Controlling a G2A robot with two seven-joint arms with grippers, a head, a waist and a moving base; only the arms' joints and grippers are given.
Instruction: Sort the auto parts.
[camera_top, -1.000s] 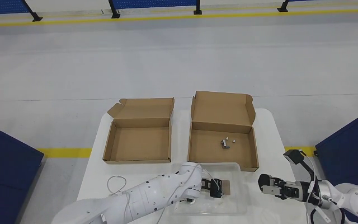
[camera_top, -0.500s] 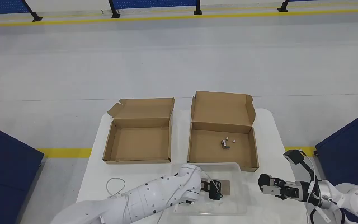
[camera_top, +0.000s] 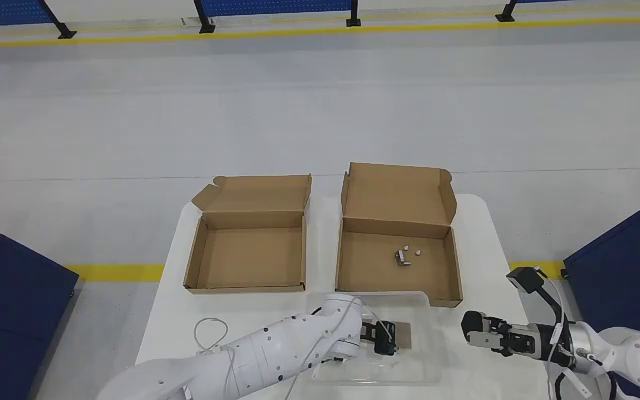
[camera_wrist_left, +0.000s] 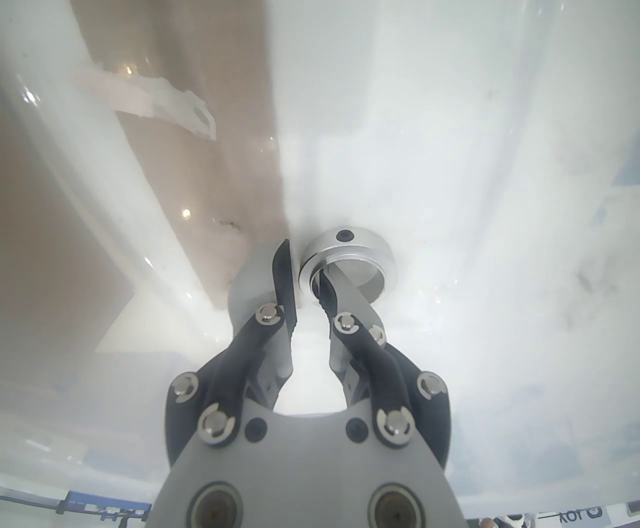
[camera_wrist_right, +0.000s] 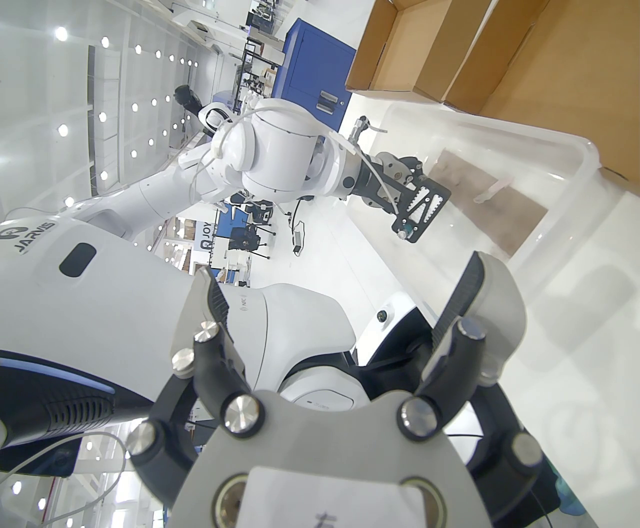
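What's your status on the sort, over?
Left gripper shut on metal ring, one finger inside it, in clear bin. Right gripper open, empty, beside bin. White tape strip lies apart, nothing blocking.

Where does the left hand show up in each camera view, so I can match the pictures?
Top view: the left hand sits inside the clear bin.
Left wrist view: the hand pinches the wall of a metal ring.
Right wrist view: the hand is farther off in the bin, beyond the open right hand.
Shared landmark: the brown sheet beside it.
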